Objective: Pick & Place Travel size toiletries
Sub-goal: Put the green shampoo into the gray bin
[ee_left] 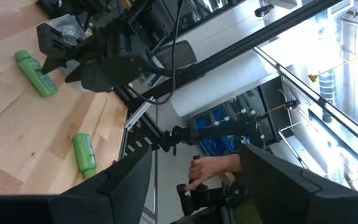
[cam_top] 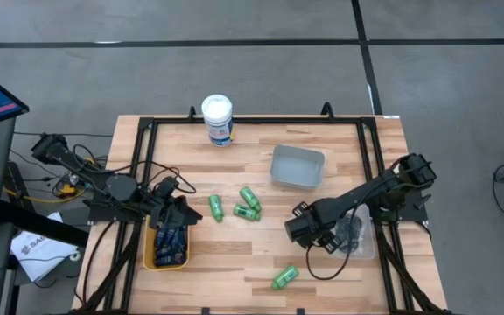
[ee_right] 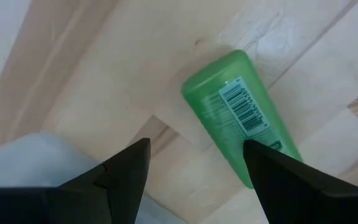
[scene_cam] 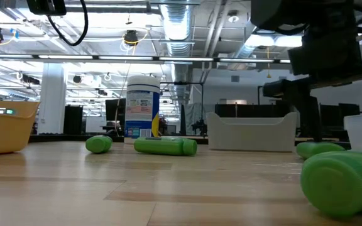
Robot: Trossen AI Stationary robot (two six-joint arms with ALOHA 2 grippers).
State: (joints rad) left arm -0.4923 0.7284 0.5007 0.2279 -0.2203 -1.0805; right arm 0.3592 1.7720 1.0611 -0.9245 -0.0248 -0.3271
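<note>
Several small bright green bottles lie on their sides on the wooden table: three grouped mid-table (cam_top: pixel 246 204) and one nearer the front edge (cam_top: pixel 284 277). Flat navy tubes (cam_top: pixel 170 243) lie in a yellow bin (cam_top: pixel 151 258). Dark tins (cam_top: pixel 350 229) sit in a clear container (cam_top: pixel 367 248). My left gripper (cam_top: pixel 180 213) is open over the yellow bin's far end and holds nothing. My right gripper (cam_top: pixel 313 238) is open beside the clear container. In its wrist view the fingers (ee_right: pixel 196 144) are down at table level by one green bottle (ee_right: pixel 238 112).
A tall white canister with a blue label (cam_top: pixel 218 120) stands at the far edge. A pale open tray (cam_top: pixel 297 166) sits right of centre. A black frame (cam_top: pixel 252 122) borders the table. Beyond the table, a person's hand (ee_left: pixel 209 168) holds a device.
</note>
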